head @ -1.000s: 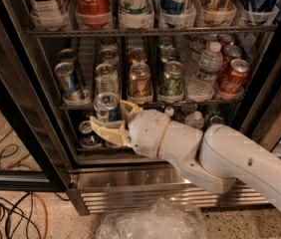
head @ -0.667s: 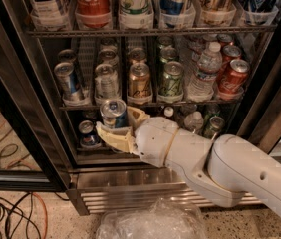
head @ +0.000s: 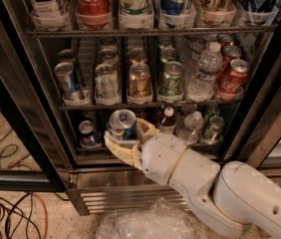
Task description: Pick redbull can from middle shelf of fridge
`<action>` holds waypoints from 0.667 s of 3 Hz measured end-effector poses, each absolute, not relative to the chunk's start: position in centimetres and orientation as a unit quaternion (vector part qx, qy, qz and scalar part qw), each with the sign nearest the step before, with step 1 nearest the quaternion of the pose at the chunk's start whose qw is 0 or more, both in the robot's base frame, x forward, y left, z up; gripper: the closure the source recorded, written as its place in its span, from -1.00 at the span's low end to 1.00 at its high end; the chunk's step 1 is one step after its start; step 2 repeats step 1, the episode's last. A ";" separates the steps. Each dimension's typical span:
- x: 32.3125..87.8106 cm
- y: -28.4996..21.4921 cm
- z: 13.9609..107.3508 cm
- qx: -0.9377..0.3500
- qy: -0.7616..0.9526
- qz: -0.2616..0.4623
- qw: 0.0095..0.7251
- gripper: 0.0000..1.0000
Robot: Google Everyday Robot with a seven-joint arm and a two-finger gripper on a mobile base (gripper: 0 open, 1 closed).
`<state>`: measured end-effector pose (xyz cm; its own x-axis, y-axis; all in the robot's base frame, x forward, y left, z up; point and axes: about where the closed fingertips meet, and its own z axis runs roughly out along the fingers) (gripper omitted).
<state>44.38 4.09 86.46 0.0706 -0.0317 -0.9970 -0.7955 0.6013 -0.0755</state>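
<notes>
Gripper (head: 126, 136) pinches the redbull can (head: 123, 121) between both fingers, just below the front rail (head: 145, 104) of the middle shelf (head: 84, 59). Gripped low and tilted, the can could slip free or clip that rail if lifted carelessly.

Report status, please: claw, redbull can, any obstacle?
Cream two-finger claw shut on slim blue-and-silver metal can. Can held below dark wire middle shelf, out of its rack. No obstacle seen outward.

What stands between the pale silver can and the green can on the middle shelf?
A golden-brown can, in the camera view; below, the gripper holds the redbull can.
</notes>
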 end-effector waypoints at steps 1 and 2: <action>44.5 4.1 86.5 -0.335 0.616 0.292 0.650 1.00; 44.5 4.1 86.5 -0.335 0.616 0.292 0.650 1.00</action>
